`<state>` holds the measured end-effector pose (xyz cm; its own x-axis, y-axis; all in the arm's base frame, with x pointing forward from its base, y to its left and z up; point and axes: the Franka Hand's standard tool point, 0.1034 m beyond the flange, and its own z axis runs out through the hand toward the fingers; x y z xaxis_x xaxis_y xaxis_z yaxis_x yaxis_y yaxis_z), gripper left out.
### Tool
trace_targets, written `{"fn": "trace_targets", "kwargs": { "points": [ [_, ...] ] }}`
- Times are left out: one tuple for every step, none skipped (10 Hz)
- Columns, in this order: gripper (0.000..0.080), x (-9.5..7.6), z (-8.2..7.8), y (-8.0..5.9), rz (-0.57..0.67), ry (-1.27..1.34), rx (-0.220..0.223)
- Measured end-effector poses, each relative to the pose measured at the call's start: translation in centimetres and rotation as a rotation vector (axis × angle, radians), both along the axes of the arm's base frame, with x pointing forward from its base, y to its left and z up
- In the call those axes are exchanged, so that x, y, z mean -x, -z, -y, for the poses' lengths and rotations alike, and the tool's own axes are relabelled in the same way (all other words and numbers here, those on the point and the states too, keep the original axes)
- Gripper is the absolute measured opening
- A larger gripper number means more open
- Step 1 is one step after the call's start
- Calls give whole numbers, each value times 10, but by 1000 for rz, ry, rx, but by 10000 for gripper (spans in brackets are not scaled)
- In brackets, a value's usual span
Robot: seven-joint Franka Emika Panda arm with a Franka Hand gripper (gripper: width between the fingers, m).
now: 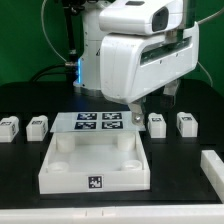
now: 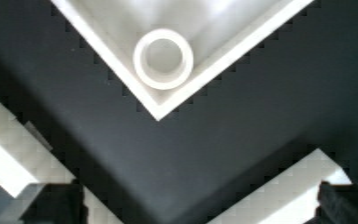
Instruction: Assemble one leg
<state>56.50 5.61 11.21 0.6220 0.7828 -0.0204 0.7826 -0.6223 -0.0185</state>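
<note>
Four small white legs with marker tags stand in a row on the black table: two at the exterior view's left (image 1: 9, 126) (image 1: 38, 125) and two at its right (image 1: 156, 124) (image 1: 186, 123). The large white panel (image 1: 60, 172) lies in front of them. My gripper (image 1: 136, 108) hangs by the panel's near right corner, mostly hidden by the arm's white body. In the wrist view the gripper (image 2: 197, 205) is open and empty, its dark fingertips (image 2: 51, 205) wide apart. A corner of the panel (image 2: 105, 45) with a round socket (image 2: 163, 57) lies below. No leg shows in the wrist view.
The marker board (image 1: 98, 122) lies flat behind the panel, between the two pairs of legs. A white block (image 1: 212, 170) sits at the table's near right edge. A green wall stands behind the arm.
</note>
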Motion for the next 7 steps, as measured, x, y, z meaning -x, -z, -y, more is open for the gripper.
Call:
{"fn": "trace_targets", "kwargs": {
  "points": [
    [650,0,0,0,0,-1,0],
    [650,2,2,0,2,-33,-1],
    [650,14,12,1,5,-59,3],
    [650,24,26,0,-3,-114,7],
    [650,21,39,-5,5,-288,5],
    [650,18,48,-9,8,-379,4],
    [650,19,49,-7,-11,-462,-1]
  ]
}}
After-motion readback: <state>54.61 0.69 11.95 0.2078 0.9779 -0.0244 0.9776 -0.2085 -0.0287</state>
